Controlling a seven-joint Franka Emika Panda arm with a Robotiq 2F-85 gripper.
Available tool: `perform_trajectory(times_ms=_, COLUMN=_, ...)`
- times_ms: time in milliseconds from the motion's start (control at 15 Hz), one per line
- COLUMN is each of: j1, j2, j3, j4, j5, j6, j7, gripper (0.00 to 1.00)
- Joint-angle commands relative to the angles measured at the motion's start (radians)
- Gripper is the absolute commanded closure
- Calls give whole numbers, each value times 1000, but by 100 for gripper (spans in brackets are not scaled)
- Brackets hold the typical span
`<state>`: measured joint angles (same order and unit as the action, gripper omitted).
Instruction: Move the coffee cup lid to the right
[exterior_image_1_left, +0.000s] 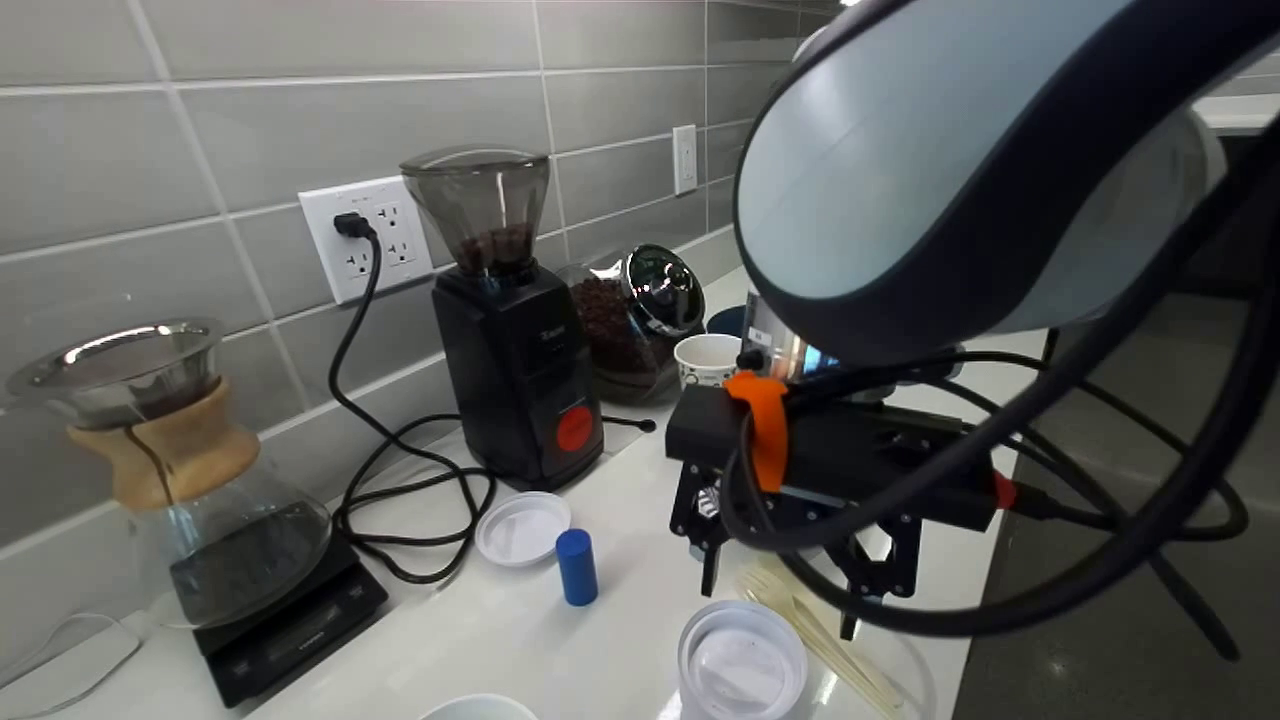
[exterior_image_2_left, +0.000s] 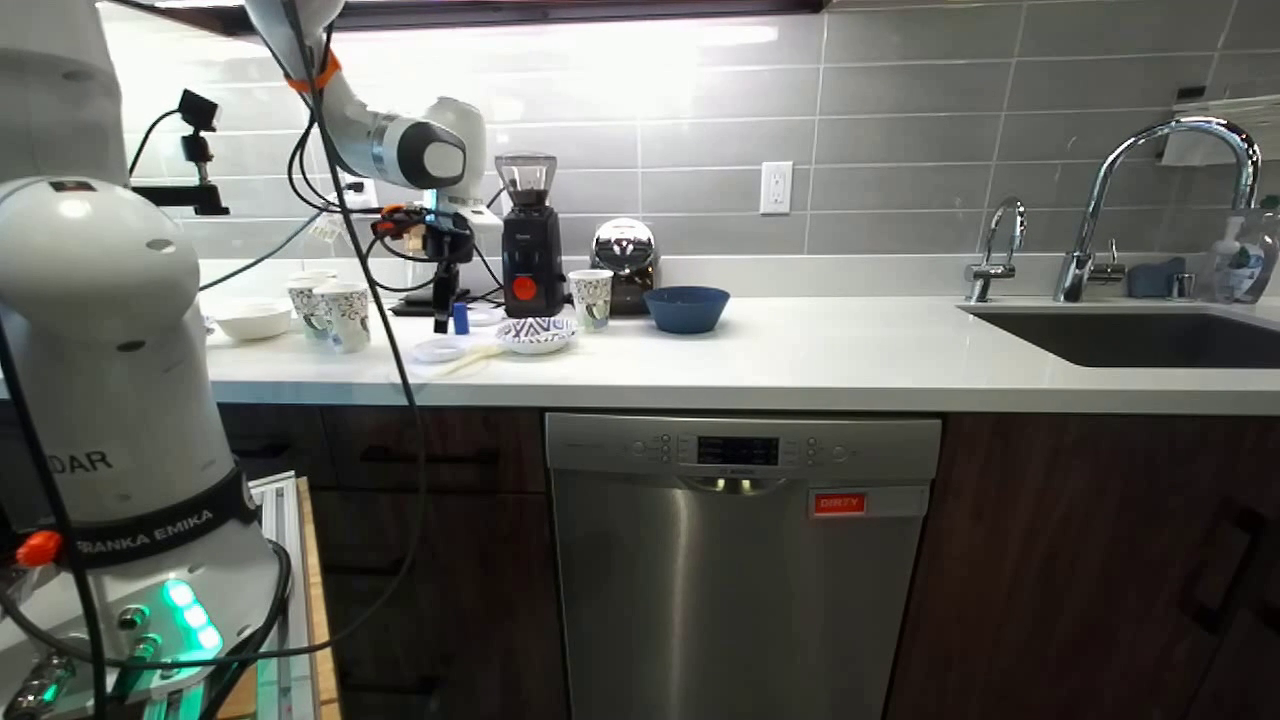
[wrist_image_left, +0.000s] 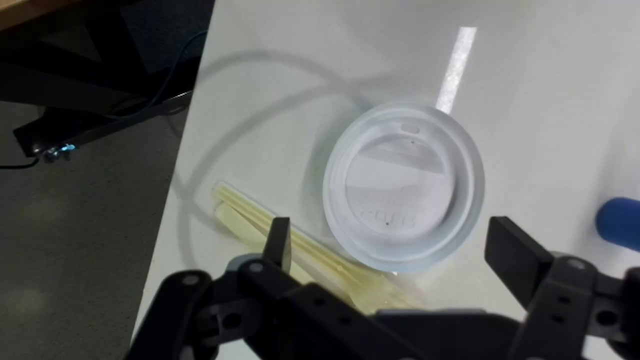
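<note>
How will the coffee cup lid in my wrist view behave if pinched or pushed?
The coffee cup lid looks like thin molded plastic: probably light, apt to flex when squeezed. Lying flat on the glossy counter, it should slide, not tip.

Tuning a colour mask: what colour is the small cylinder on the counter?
The small cylinder is plain blue, clearest in an exterior view.

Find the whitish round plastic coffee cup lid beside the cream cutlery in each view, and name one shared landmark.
In an exterior view: lid, bottom edge, slightly right of centre.
In an exterior view: lid, left of centre, about halfway up.
In the wrist view: lid, right of centre, about halfway up.
Shared landmark: the upright blue cylinder, at the wrist view's right edge.
</note>
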<state>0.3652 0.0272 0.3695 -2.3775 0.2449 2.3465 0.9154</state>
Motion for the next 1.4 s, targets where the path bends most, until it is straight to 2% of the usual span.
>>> perform_trajectory(times_ms=0, j1=39, j2=77, j3=16, j4=68, j5=-185, j6=-31, j7=54, gripper=0)
perform_trajectory(times_ms=200, j1=82, j2=115, j3=20, j4=108, j5=-308, j6=-51, j7=84, gripper=0)
perform_trajectory(times_ms=333, j1=102, j2=127, j3=31, j4=127, j5=-298, j6=-40, j7=54, gripper=0)
perform_trajectory(times_ms=467, j1=117, j2=126, j3=31, j4=137, j5=-288, j6=-37, j7=84, gripper=0)
perform_trajectory(times_ms=533, j1=109, j2=104, j3=28, j4=101, j5=-268, j6=-16, j7=54, gripper=0)
perform_trajectory(times_ms=867, j1=115, j2=106, j3=29, j4=111, j5=-268, j6=-16, j7=58, gripper=0)
perform_trajectory(times_ms=1333, j1=125, j2=141, j3=14, j4=131, j5=-325, j6=-27, j7=95, gripper=0)
